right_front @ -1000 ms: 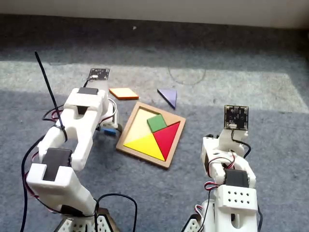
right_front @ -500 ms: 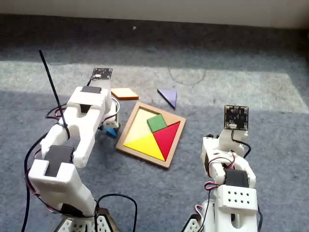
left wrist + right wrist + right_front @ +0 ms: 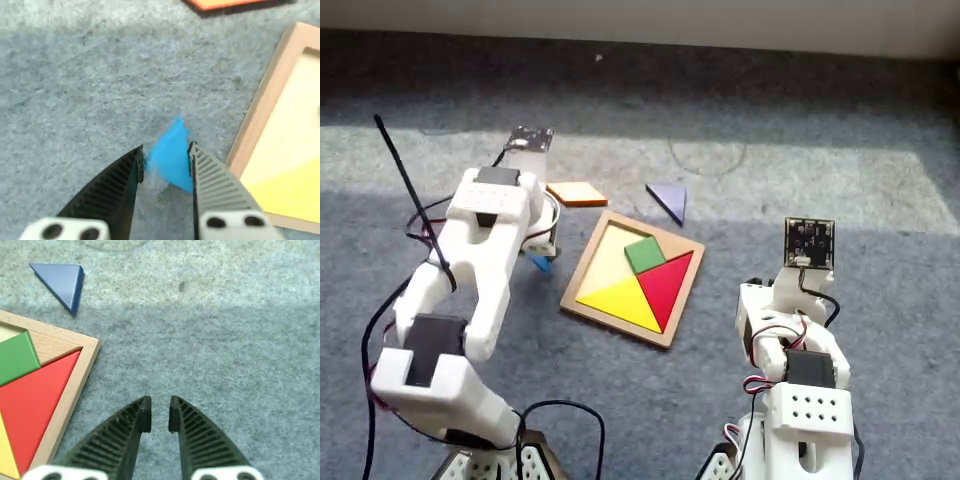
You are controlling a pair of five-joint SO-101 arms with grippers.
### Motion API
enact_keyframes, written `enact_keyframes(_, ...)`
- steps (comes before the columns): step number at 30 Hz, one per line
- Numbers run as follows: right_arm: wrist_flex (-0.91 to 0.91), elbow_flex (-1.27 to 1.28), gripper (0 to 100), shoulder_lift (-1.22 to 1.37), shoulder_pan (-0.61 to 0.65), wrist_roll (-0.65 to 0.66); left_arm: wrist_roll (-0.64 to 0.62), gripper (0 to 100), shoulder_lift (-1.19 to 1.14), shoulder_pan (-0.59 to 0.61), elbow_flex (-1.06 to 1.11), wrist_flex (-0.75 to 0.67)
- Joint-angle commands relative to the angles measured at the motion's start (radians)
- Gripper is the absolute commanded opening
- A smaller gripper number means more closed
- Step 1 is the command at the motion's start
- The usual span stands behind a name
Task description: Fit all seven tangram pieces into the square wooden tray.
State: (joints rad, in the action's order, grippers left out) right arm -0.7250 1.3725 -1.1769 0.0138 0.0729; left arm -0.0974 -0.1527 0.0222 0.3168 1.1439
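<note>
1. Far left, the left hand (image 3: 165, 149): pinching a blue triangle (image 3: 170, 160), one finger against each side, just outside the left rim of the tray. Hard to tell whether lifted off the grey bench (image 3: 880, 230) or touching it.
2. Next, a little farther back: an orange piece (image 3: 577, 192), flat on the bench, near the tray's far corner but not touching it.
3. In the middle: the square wooden tray (image 3: 584, 260), set corner-on and flat on the bench. Inside, from the left: the bare pale cream floor (image 3: 605, 255), a yellow triangle (image 3: 620, 298) along the near edge, a green square (image 3: 644, 254) toward the far corner, and a red triangle (image 3: 668, 285) against the right rim (with a patch of bare wood beside the green square).
4. Beyond the tray, right of the orange piece: a purple triangle (image 3: 668, 200), flat on the bench, outside the tray and apart from its rim.
5. Far right, the right hand (image 3: 159, 414): fingers almost pressed together, only a slit between the tips, gripping nothing, over bare bench beside the tray's right rim.
</note>
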Motion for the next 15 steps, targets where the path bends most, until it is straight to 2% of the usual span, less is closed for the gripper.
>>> enact_keyframes(1,0.021,-0.002,7.7,-0.015,-0.012,0.012,0.081,8,0.176,-0.071,0.030,0.034)
enact_keyframes(6,0.021,-0.002,7.7,-0.015,-0.012,0.012,0.270,8,0.260,-0.176,0.081,0.034)
enact_keyframes(15,0.021,-0.002,7.7,-0.015,-0.012,0.012,0.700,8,0.193,-0.275,0.042,0.032)
